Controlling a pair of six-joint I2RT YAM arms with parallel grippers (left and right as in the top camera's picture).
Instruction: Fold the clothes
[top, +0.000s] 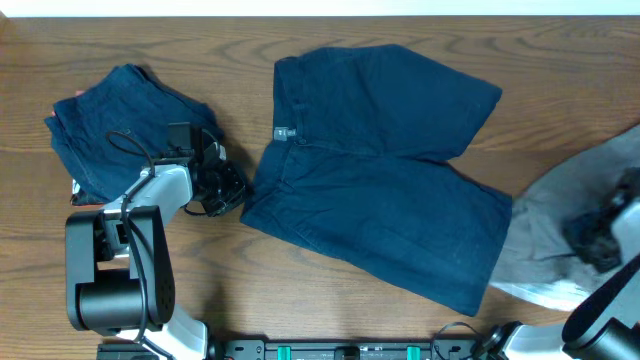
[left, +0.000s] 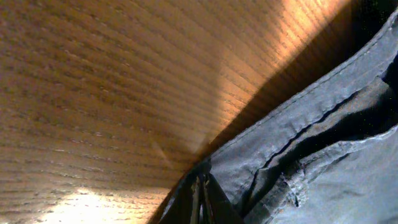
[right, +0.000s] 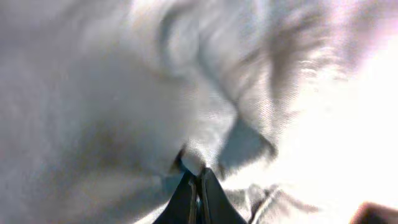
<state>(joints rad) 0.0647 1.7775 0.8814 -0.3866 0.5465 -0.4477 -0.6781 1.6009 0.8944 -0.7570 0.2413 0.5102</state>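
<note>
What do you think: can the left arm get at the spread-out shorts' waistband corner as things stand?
Probably yes: the left end effector sits right at that corner of the spread-out shorts, the cloth edge beside its tips, nothing between.

bench (top: 420, 30): wood, lined grain, low satin sheen
shorts (top: 380, 180): navy woven cloth, matt, stitched seams
folded shorts (top: 110, 130), 9 o'clock: same matt navy cloth
grey garment (top: 545, 215), 3 o'clock: soft, fine-weave cloth
</note>
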